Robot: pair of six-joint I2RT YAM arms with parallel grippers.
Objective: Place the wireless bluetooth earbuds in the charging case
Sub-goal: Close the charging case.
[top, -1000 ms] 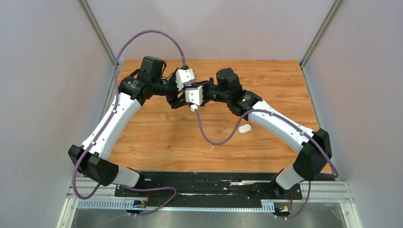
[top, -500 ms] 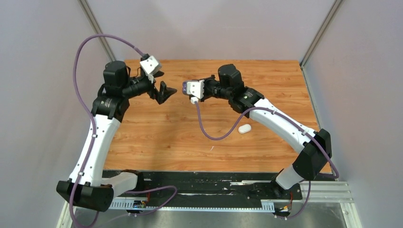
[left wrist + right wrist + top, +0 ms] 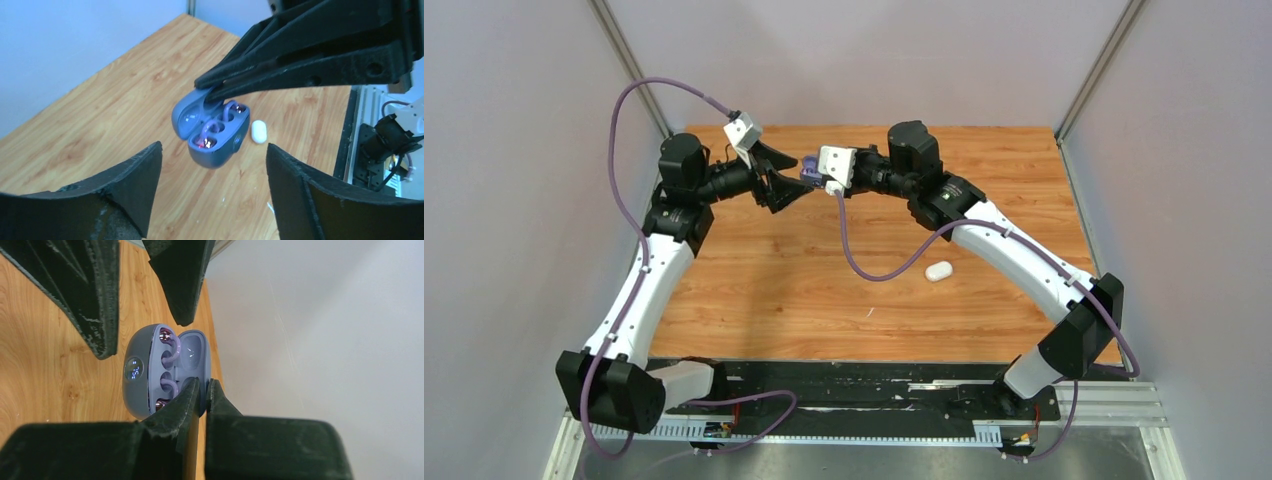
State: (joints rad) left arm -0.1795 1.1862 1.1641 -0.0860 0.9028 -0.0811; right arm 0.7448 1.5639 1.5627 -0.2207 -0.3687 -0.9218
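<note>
Two purple earbuds (image 3: 220, 125) sit in the wells of the open case (image 3: 215, 150), their hooks curving up above the rim. One well shows a reddish glow at the bottom end. The case is blue-grey, and its lid (image 3: 192, 354) is hinged back. A small lit display (image 3: 133, 369) on the front wall shows digits.

The case is off the table (image 3: 754, 280), in the air over the far half. The right gripper (image 3: 202, 385) carries it, with its two fingers pressed together on the edge of the lid and only the lid wall between them. The case body hangs below that grip, with the wells facing the left wrist camera.

The left gripper (image 3: 214, 146) faces the case from the opposite side. Its fingers are spread wide and nothing is between them. In the right wrist view its fingertips stand just beside the case. They do not touch it.

A closed white case (image 3: 938, 271) lies on the table, well apart from both grippers and below the right forearm. A white speck (image 3: 870, 312) lies nearer the front edge and is too small to identify.
</note>
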